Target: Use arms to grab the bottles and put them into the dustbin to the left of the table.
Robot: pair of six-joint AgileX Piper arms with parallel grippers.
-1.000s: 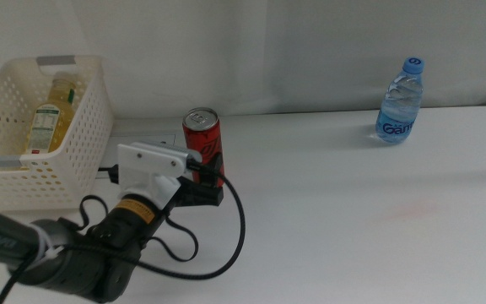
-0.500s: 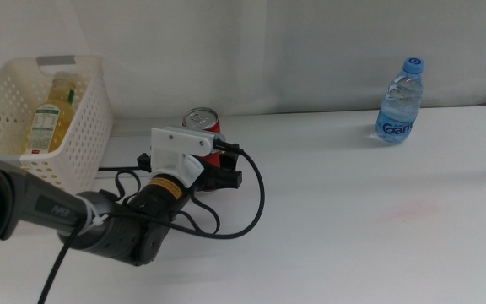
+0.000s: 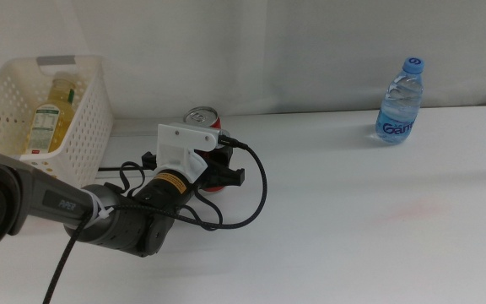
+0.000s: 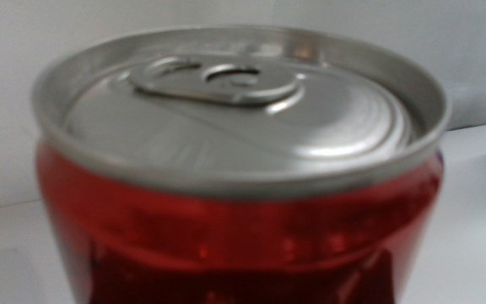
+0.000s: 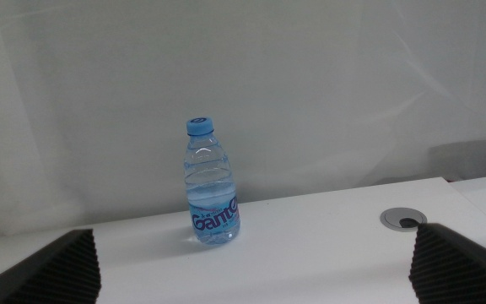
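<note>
Left gripper (image 3: 212,176) at the red can (image 3: 202,118), upright on the table (image 3: 353,219) just right of the dustbin (image 3: 74,127); can top fills the left wrist view (image 4: 243,110); jaws closed on the can. Juice bottle (image 3: 53,114) inside the dustbin. Water bottle (image 3: 399,101) upright at far right, well apart from the can. Right gripper (image 5: 251,262) out of the middle view, jaws spread wide, facing the water bottle from a distance.
</note>
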